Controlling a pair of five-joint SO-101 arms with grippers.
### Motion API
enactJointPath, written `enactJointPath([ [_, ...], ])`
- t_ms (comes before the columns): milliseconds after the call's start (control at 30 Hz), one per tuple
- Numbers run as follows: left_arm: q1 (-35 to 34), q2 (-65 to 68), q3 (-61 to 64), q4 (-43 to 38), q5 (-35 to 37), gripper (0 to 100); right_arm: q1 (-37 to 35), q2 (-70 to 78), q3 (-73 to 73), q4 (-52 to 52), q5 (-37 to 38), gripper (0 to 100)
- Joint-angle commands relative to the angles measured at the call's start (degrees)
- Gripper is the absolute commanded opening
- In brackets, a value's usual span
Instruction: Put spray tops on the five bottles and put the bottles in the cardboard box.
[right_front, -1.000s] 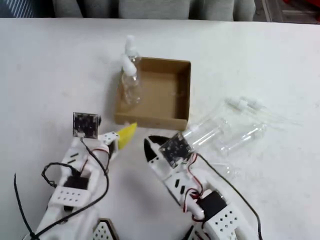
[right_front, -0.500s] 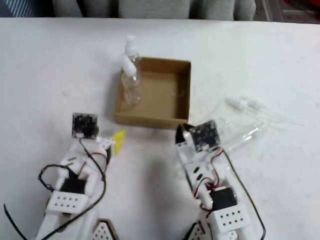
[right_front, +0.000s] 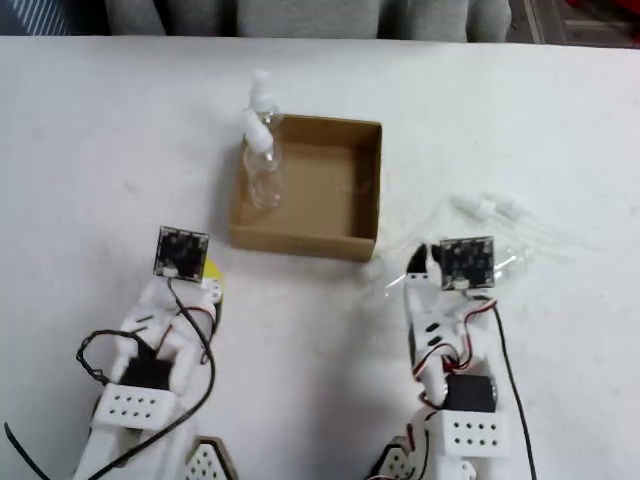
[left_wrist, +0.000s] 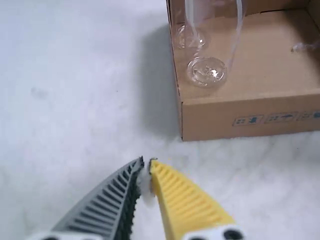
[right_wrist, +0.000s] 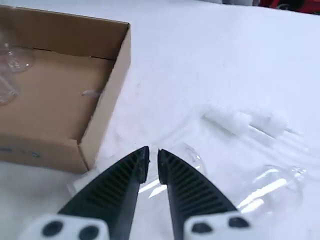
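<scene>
Left gripper (left_wrist: 146, 169) jaws closed on nothing; cardboard box (left_wrist: 240, 117) just ahead of the tips, two capped bottles (left_wrist: 206, 70) inside it. Right gripper (right_wrist: 152, 156) jaws almost shut, empty; loose clear bottles (right_wrist: 272, 182) lie just beyond the tips; spray tops (right_wrist: 227, 119) farther ahead, box off to the side.

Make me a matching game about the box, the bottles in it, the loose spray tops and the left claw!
Things:
1. cardboard box
2. bottles with tops
3. loose spray tops
4. left gripper

Matches:
A. one yellow finger, one grey
B. lying on the table, right of the box in the high view
C. brown, open at the top
D. standing inside the box

Pairs: 1-C, 2-D, 3-B, 4-A.
</scene>
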Motion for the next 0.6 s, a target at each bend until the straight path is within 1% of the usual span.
enactJointPath([
  [0, -0.5, -1.4, 0.0, 0.1, -0.6, 2, 2.6, 0.0, -8.7, 10.4, 0.1, 1.5],
  [133, -0.5, -1.4, 0.0, 0.1, -0.7, 2, 3.0, 0.0, -12.0, 15.4, 0.4, 1.5],
  [267, -0.5, -1.4, 0.0, 0.1, -0.7, 2, 5.4, 0.8, -15.1, 18.9, 0.8, 1.5],
  [300, -0.5, -1.4, 0.0, 0.1, -0.7, 2, 5.7, 2.2, -16.4, 20.4, 1.9, 1.5],
  [400, -0.6, -1.4, 0.0, 0.1, -0.7, 2, 6.2, 9.5, -21.3, 25.6, 6.5, 1.5],
  [467, -0.7, -1.4, 0.0, 0.1, -0.7, 2, 7.8, 16.2, -24.6, 28.3, 8.5, 1.5],
  [567, -0.7, -1.4, 0.0, 0.1, -0.7, 2, 12.8, 26.2, -28.7, 30.0, 10.9, 1.5],
])
